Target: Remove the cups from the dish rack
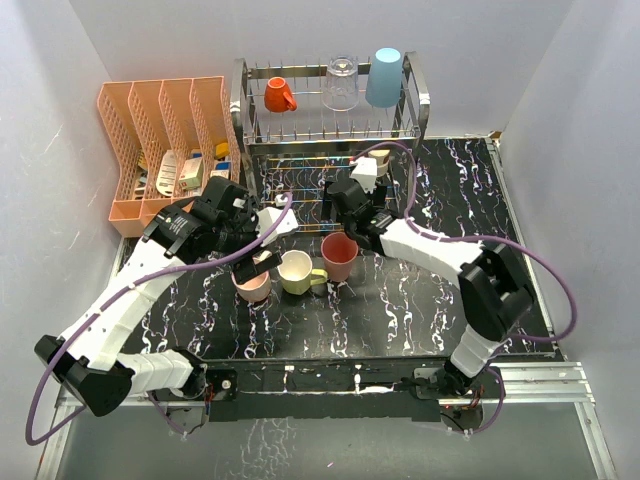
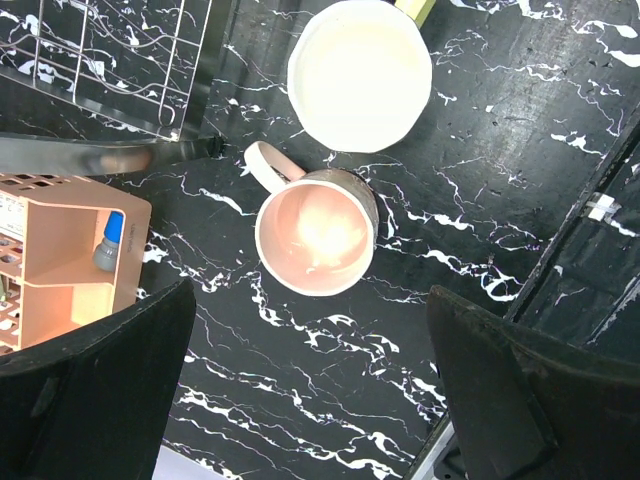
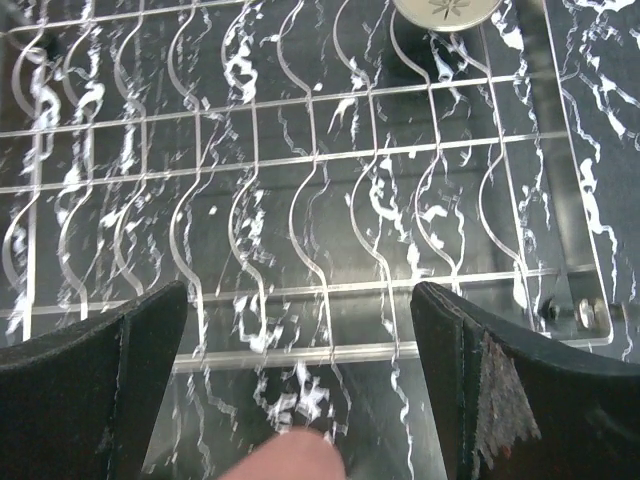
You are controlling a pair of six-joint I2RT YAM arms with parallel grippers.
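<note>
Black table (image 1: 420,300) veined with white like polished marble, glossy, catching soft, even light from above. Closed in behind the table, to its left and to its right by plain white walls (image 1: 590,120), matte and without windows, faintly grey in the corners. At the table's back left corner, a peach slotted plastic organiser (image 1: 160,120) with small packets in its compartments; along the table's near edge, a silver aluminium rail (image 1: 540,375), and past that a dull grey speckled surface (image 1: 300,450).

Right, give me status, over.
Left gripper open over pale pink mug. Right gripper open over dish rack lower tier. Orange mug, clear glass, blue tumbler on top tier. Nothing blocking.
</note>
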